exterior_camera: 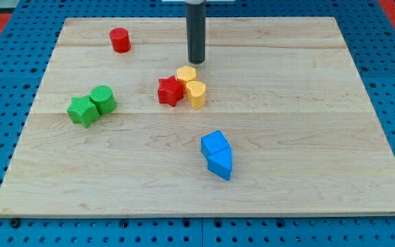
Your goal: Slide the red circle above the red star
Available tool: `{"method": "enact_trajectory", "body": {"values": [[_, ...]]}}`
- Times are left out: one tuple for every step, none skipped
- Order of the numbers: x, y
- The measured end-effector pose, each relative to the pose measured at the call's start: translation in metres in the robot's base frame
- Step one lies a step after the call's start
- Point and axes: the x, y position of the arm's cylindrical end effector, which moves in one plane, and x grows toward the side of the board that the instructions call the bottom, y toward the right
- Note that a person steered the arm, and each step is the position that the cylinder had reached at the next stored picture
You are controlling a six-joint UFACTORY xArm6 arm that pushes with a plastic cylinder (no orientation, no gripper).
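Note:
The red circle (120,40), a short red cylinder, stands near the view's top left of the wooden board (307,137). The red star (171,90) lies near the board's middle, touching a yellow hexagon-like block (186,74) and a yellow heart-shaped block (196,94) on its right. My tip (196,61) is just above the yellow hexagon block, up and to the right of the red star, and well to the right of the red circle. It touches no block that I can see.
A green star (82,110) and a green cylinder (103,99) sit together at the view's left. Two blue blocks (217,154) sit together below the middle. A blue pegboard (5,82) surrounds the board.

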Motion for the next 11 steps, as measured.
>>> {"method": "enact_trajectory", "body": {"values": [[-0.05, -0.034], [-0.082, -0.096], [-0.084, -0.163], [-0.065, -0.173], [-0.028, -0.128], [-0.022, -0.125], [-0.015, -0.159], [0.021, -0.114], [0.028, -0.096], [0.022, -0.086], [0.039, -0.08]]}}
